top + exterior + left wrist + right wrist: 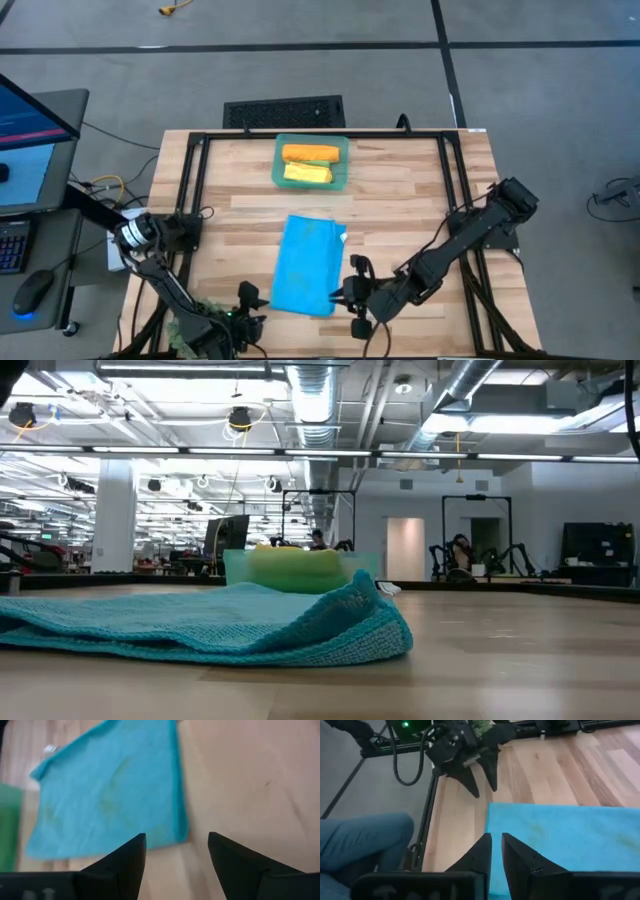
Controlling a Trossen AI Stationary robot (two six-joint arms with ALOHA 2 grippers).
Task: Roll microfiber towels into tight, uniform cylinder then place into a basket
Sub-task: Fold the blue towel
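on the wooden table (400, 190) the blue towel (308, 264) lies folded flat, near the front edge. left gripper (247, 305) sits just off its near-left corner, fingers half open and empty. right gripper (345, 292) is at the near-right corner, fingers nearly together. orange towel (309, 153) and yellow towel (307, 173) lie rolled in the teal basket (344, 165).

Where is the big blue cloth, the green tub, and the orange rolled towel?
Bright blue microfiber towel (309, 263): high view, middle of the flat cloth.
Translucent teal-green plastic basket (311, 138): high view, on its far rim.
Orange rolled microfiber towel (310, 153): high view, middle of the roll inside the basket.
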